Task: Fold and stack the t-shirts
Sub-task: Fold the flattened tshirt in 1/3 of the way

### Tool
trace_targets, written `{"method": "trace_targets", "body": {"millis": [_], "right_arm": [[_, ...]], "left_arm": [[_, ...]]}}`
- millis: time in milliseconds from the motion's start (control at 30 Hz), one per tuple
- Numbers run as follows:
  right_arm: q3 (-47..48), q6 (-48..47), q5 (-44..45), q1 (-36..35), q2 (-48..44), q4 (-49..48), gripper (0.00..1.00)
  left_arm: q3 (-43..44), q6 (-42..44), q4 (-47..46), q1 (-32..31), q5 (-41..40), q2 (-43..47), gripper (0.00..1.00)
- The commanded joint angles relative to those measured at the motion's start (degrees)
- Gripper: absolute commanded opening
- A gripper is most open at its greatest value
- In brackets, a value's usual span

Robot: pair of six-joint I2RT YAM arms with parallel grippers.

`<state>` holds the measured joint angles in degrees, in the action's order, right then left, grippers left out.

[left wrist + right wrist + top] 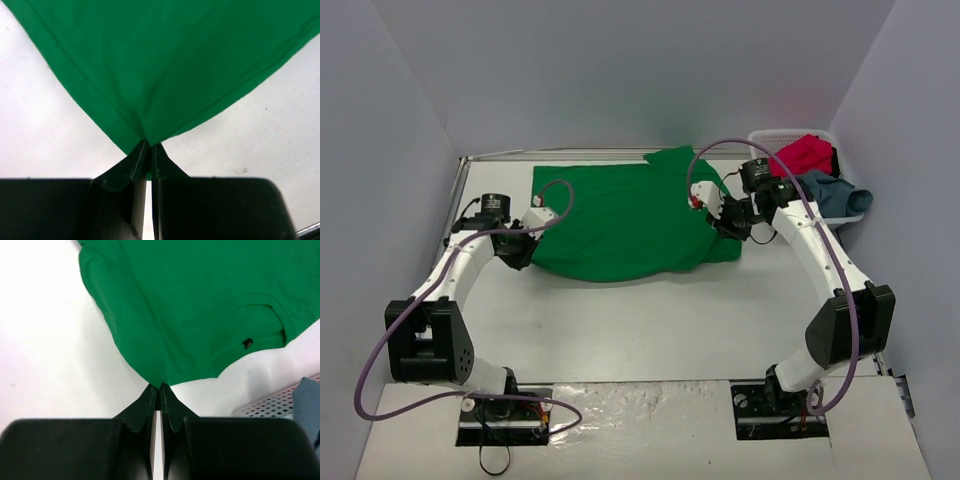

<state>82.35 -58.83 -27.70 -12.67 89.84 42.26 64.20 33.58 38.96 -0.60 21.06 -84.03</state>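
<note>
A bright green t-shirt (620,215) lies spread across the back half of the white table. My left gripper (530,245) is shut on its left edge; in the left wrist view the cloth (165,65) fans out from the pinched tips (149,145). At the shirt's right side my right gripper (725,222) is shut on the cloth, and the right wrist view shows the green t-shirt (200,305) gathered into the closed tips (159,386), with the collar and its label to the right. A crimson t-shirt (805,153) and a grey-blue t-shirt (832,192) sit in the basket.
A white lattice basket (765,138) stands at the back right corner, against the right wall; its rim (280,400) shows in the right wrist view. Grey walls close the table on the left, back and right. Both arm bases sit at the near edge.
</note>
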Motion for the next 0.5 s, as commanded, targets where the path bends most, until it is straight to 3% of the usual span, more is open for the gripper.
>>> {"method": "trace_targets", "body": {"millis": [0,200,467], "right_arm": [[-1.8,3.5,1.1,-1.7,-4.1,4.6,0.00],[-2.9,4.2,1.9,-2.8,-5.3,5.1,0.00],[3.1,5.2,3.3,-2.5,1.9,4.3,0.00]], "left_arm": [[-2.2,2.5,1.7,0.2,1.1,4.3,0.02],[-5.8,4.6,0.8,0.2,-0.1,5.9,0.02],[-3.7,4.0,-1.4,2.7,-0.4,2.3,0.03]]}}
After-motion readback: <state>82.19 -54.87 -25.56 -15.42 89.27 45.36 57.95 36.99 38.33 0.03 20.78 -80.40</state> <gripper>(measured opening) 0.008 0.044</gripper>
